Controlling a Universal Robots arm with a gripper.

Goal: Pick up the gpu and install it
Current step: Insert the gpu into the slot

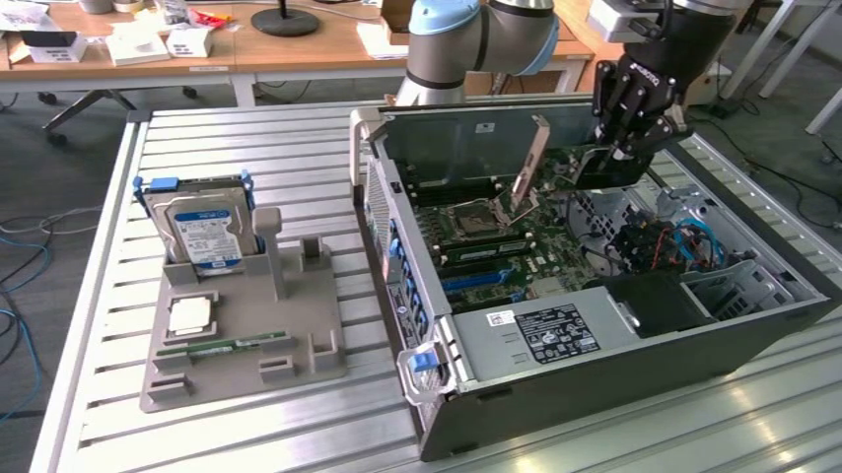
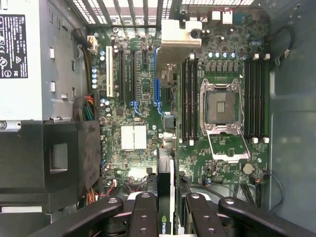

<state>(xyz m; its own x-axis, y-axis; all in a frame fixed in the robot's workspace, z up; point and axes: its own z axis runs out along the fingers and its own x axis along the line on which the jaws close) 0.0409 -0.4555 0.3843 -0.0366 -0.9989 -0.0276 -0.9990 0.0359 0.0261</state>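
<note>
A: Here's the arm (image 1: 480, 39), reaching over the back wall of the open computer case (image 1: 632, 345) on the exterior view's right, with its wrist turned straight down into the cavity.

B: And the hand (image 1: 616, 156)?

A: It points down at the motherboard (image 2: 133, 98), fingers (image 2: 143, 215) clamped on the gpu (image 2: 165, 177). The wrist view has the card edge-on, pinched from both sides, with its green logo right at the grip.

B: Where's the card, exactly?

A: Inside the case, over the board. It runs from the hand out to its metal end bracket (image 2: 180, 37), up in the air well short of the vented rear wall. It lies along the expansion slots (image 2: 126, 74), just beside the blue one, and the processor socket (image 2: 222, 106) is off to the other side.

B: Seated?

A: No. The exterior view shows it still held up above the slots.

B: What else is on the bench (image 1: 263, 138)?

A: On the exterior view's left there's a grey holder (image 1: 303, 335). The hard drive (image 1: 204, 232) stands upright in it, and a green memory stick (image 1: 224, 345) lies flat near its front. Both are well apart from the hand.
</note>
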